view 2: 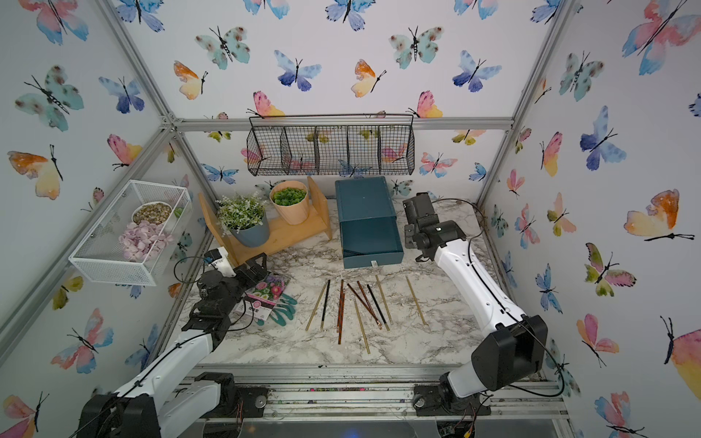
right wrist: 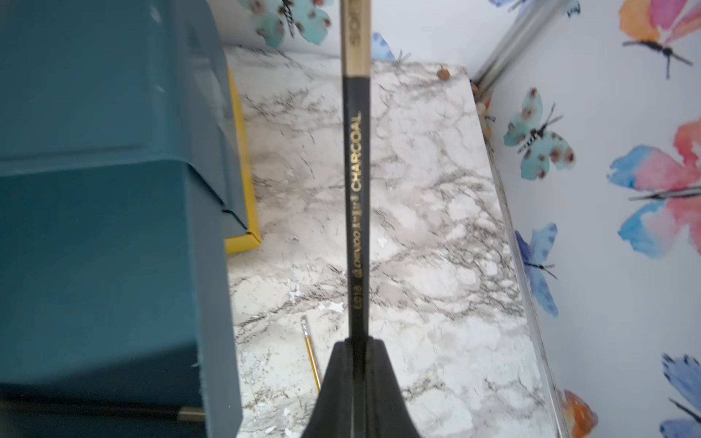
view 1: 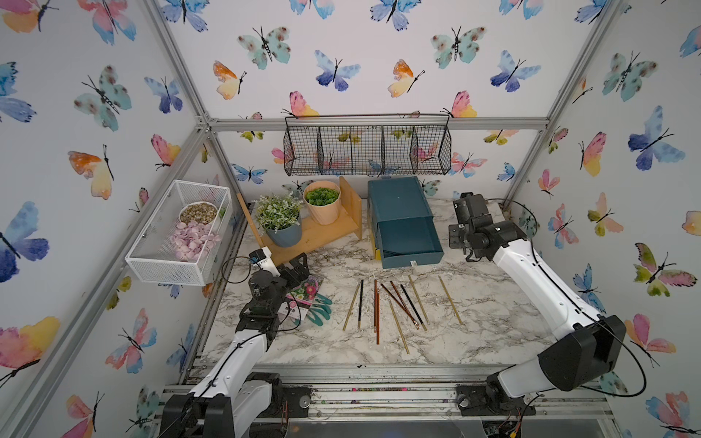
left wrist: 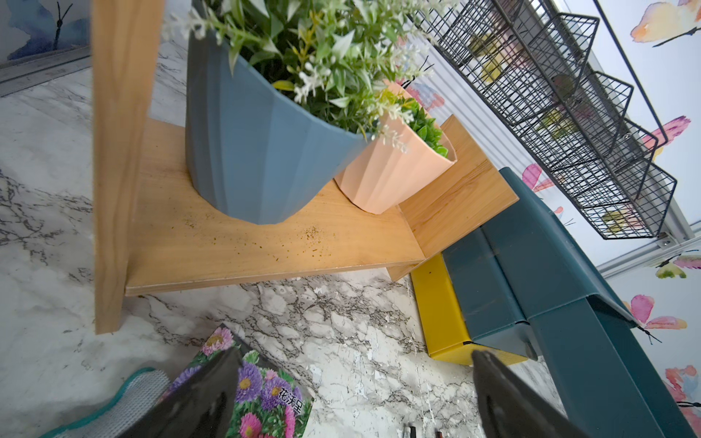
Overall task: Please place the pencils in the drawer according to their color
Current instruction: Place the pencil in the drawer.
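Black and gold-lettered (CHARCOAL reads plainly along the barrel), one black pencil (right wrist: 356, 189) sits pinched in the right hand (right wrist: 358, 343), whose jaws are drawn narrow around it. The barrel runs straight out from the hand to a tan end. That hand hangs above the marble-patterned counter (right wrist: 417, 227), just beside the right side of the chest (view 1: 398, 204) and toward the back wall.

The chest stands at the back of the counter. Its upper teal drawer (view 1: 411, 242) is pulled out toward the front, and a strip of the yellow drawer (view 1: 377, 253) shows beneath it. The other pencils (view 1: 394, 307) lie loose in a fan on the counter in front of the open drawer, black, reddish-brown and gold mixed, several crossing one another. One gold pencil lies a little apart on the right.

The left hand (left wrist: 352, 352) is spread wide and holds nothing. It hovers over a flower seed packet (view 1: 303, 294) that lies partly over a pair of teal-trimmed gloves (view 1: 322, 309). Both are near the front edge of a wooden shelf (view 1: 322, 235) carrying a blue pot (view 1: 286, 235) and a peach pot (view 1: 324, 212).
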{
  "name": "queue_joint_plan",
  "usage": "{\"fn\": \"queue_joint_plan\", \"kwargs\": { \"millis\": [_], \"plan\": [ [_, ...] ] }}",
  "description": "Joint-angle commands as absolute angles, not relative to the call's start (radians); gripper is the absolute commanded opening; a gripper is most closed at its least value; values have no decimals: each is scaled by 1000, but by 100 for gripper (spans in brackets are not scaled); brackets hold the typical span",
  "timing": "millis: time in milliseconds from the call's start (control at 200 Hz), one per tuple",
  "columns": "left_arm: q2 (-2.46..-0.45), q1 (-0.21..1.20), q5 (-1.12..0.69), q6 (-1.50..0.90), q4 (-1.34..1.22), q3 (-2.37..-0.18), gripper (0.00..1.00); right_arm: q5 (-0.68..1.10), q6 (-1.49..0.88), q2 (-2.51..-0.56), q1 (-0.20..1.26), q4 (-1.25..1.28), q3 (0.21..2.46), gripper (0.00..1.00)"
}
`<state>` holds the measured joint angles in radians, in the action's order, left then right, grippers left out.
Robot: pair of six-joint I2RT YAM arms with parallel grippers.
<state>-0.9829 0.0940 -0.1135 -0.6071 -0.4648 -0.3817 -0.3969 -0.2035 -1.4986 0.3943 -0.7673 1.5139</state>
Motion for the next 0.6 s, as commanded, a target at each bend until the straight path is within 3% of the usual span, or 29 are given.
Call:
{"fn": "queue_joint_plan", "kwargs": {
  "millis": [0,330,591],
  "plan": [
    [-956,100,-120,-606,-468,-381,98,-228,-59,-1512,400,-707,1575,4],
    [-950,100,-124,-611,-469,-379,98,57,135,-1609,400,-756,1705,3],
    [-946,100,-120,-611,-468,-377,98,137,207,-1651,409,-811,1722,3]
  ]
}}
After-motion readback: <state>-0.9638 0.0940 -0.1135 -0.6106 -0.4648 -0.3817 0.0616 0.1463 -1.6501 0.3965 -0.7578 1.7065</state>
